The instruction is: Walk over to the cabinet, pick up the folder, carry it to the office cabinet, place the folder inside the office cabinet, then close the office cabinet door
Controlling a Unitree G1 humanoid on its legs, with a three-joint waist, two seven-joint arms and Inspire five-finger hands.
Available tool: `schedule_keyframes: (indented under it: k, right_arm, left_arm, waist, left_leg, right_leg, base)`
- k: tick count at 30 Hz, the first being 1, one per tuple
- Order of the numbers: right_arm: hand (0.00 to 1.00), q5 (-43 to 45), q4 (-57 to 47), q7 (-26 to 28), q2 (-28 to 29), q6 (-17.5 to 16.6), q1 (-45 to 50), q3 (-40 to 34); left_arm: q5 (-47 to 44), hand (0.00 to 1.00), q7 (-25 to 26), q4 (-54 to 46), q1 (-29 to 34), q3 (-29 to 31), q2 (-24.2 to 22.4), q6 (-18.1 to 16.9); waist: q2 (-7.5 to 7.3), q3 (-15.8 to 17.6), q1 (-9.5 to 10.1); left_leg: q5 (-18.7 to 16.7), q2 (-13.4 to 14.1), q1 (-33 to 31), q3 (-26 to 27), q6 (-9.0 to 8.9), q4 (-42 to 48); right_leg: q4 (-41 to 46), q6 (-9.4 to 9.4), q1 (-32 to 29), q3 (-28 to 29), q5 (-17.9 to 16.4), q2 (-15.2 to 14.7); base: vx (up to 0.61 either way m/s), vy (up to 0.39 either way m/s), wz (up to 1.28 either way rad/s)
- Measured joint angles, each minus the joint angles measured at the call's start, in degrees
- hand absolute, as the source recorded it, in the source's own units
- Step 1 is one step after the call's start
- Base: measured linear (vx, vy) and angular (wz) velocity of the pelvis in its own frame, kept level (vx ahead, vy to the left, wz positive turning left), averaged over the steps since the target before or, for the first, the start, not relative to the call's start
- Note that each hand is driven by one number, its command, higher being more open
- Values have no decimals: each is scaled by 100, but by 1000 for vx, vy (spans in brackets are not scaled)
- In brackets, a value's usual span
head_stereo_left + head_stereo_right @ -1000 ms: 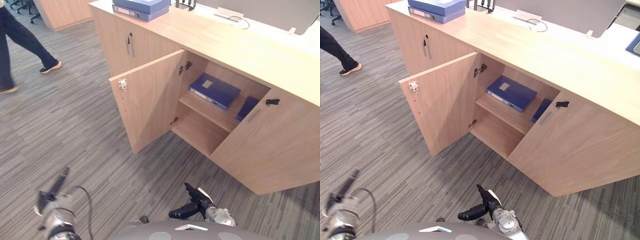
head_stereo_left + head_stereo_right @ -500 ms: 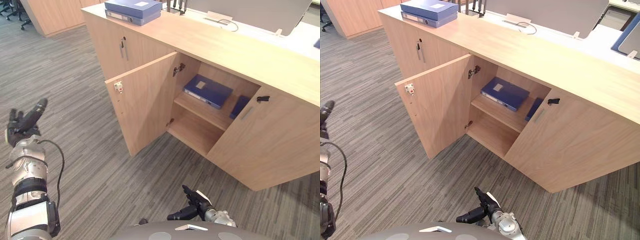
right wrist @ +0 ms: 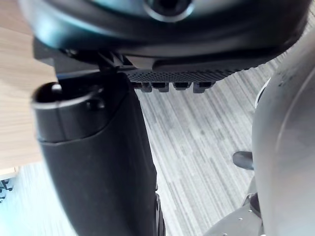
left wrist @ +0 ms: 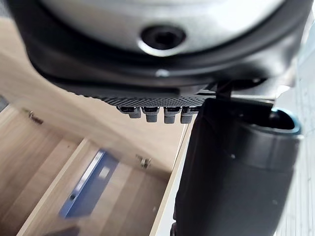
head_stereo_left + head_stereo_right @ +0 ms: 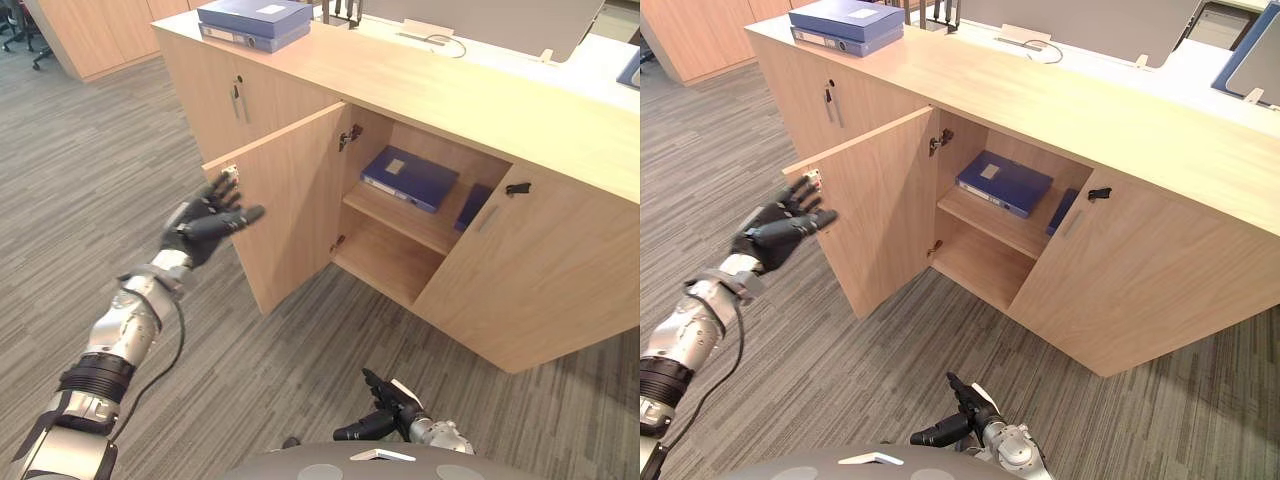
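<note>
The folder (image 5: pixel 410 178) lay flat on the upper shelf (image 5: pixel 390 212) of the cabinet (image 5: pixel 450 95). The left hand (image 5: pixel 200 228), spread and empty, hovered by the free edge of the open door (image 5: pixel 290 205). That stiff door should swing lightly if pushed there. The right hand (image 5: pixel 388 412) hung slack.

The left hand (image 5: pixel 205 225) has swung up from beside my body to the free edge of the open cabinet door (image 5: pixel 295 200). Its fingers (image 5: pixel 222 192) are now spread straight. I cannot tell whether they touch the wood.
</note>
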Motion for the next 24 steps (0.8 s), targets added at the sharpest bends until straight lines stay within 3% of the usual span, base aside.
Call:
schedule_keyframes:
  k: [7, 17, 22, 24]
  right_arm:
    - [100, 52, -141, -19, -258, -1, -69, 426]
    - [100, 95, -201, -4, -411, -1, -23, 494]
    - [100, 94, -198, 89, -419, -4, 17, 409]
    - [100, 97, -197, 149, -423, -14, 150, 184]
  left_arm:
    - [-152, 100, -150, -424, -22, -687, -11, 81]
    - [-177, 100, -150, -598, 41, -820, -54, 90]
    - [-141, 100, -664, -1024, 1358, -222, 362, 138]
    - [-91, 100, -897, -562, 1805, 597, 394, 302]
  waist:
    - [18, -13, -185]
    - [7, -38, -254]
    - [11, -58, -244]
    - [6, -61, -124]
  left_leg:
    - [11, 3, -49, -71, -3, -18]
    - [10, -16, -52, -73, 0, 0]
    - [-22, 24, 30, 72, -41, 0]
    - [-27, 52, 34, 98, -53, -2]
  right_leg:
    - [3, -8, -17, -54, -8, -39]
    - [-3, -3, -16, -40, -1, -55]
    - [-3, -5, -5, 114, 1, 6]
    - [-13, -12, -11, 147, 5, 29]
  base:
    - [-11, 20, 4]
    - [0, 0, 0]
    - [-6, 2, -17]
    - [-26, -5, -8]
